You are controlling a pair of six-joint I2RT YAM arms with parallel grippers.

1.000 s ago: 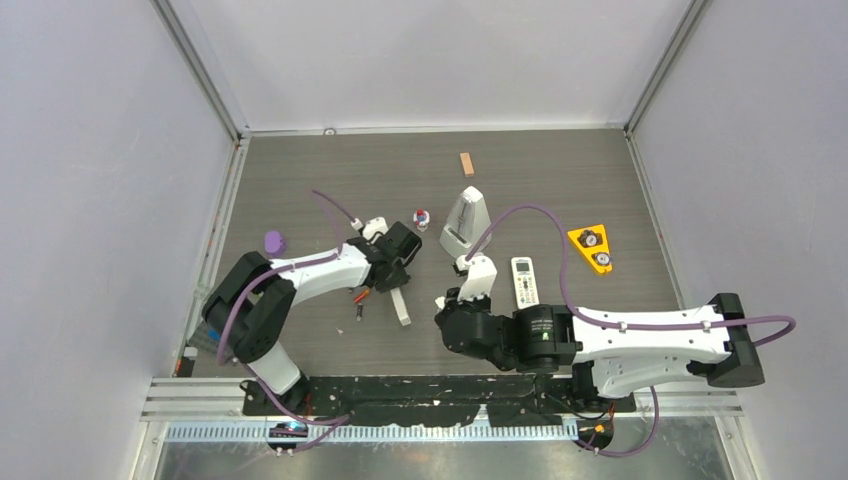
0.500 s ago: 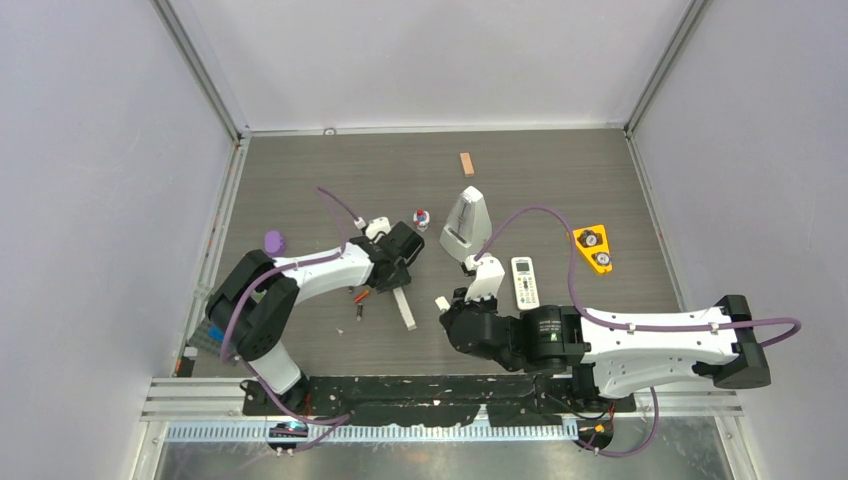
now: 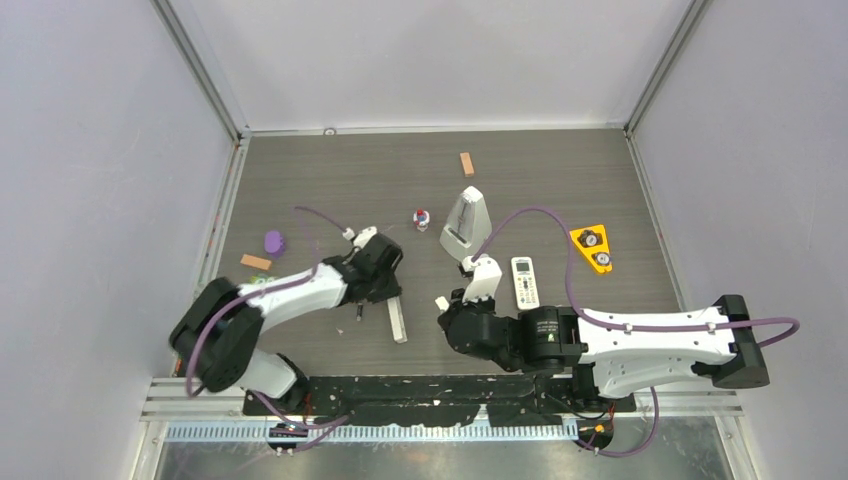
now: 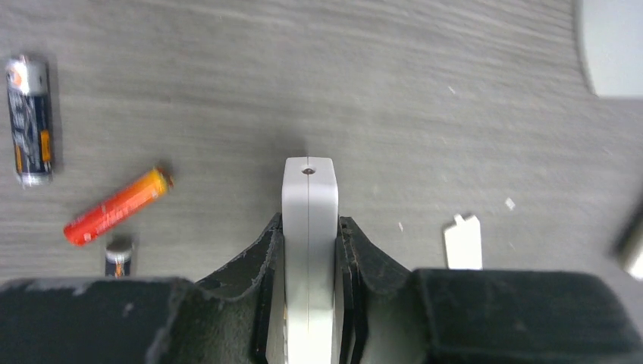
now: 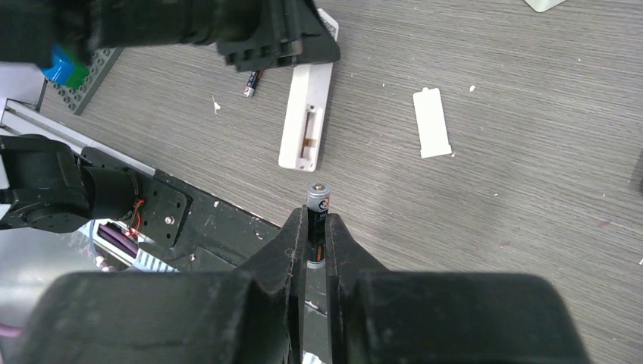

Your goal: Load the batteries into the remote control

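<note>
Remote control (image 3: 397, 320) lies near centre of the table (image 3: 540, 180), open battery slot visible in my right wrist view. My left gripper (image 4: 309, 227) is clamped across its far end, fingers (image 4: 265, 254) pressed on both sides. Three loose batteries (image 4: 117, 206) lie just left of it, and the white cover (image 5: 431, 123) lies flat on its right, apart from it. My right gripper (image 5: 317, 227), right of the remote, is closed on one battery (image 5: 318, 199), whose tip pokes out past the fingers.

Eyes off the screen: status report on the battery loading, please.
Left tool clamps remote control. Right tool holds one battery. Cover off, lying on table; compartment open, unblocked.
</note>
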